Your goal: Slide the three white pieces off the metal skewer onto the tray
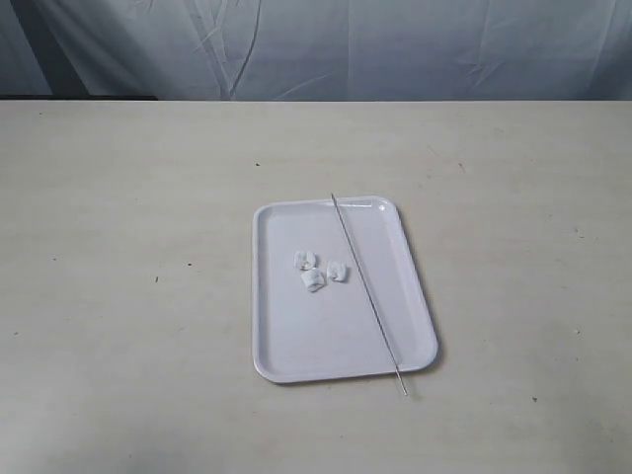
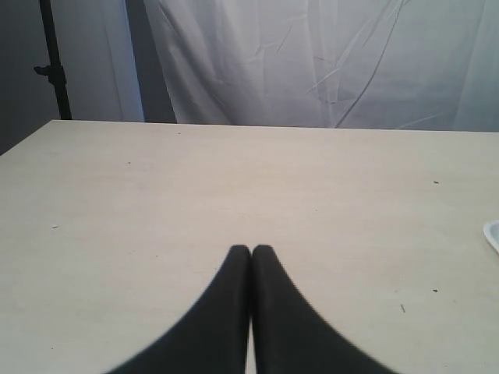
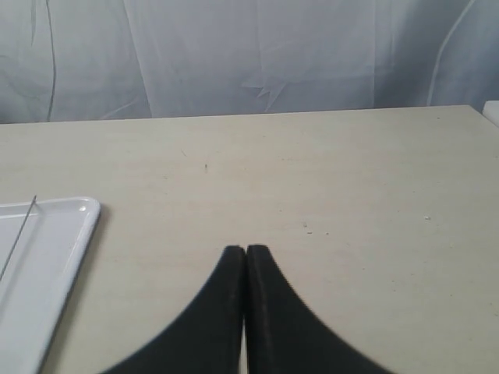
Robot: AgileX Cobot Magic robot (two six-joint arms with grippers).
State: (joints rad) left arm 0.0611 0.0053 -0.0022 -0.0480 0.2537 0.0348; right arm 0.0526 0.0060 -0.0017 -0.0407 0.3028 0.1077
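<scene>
Metal skewer (image 1: 368, 293) overhangs tray (image 1: 296, 336) near rim, a nudge could tip it off; left fingers (image 2: 234, 288), right fingers (image 3: 230, 288) pressed together, empty.

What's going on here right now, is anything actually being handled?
Nothing is being handled. The three white pieces lie loose on the tray, off the metal skewer, which rests bare and diagonally across the tray with one end past the rim. The left pincer and right pincer are both shut and empty, over the table beside the tray.
</scene>
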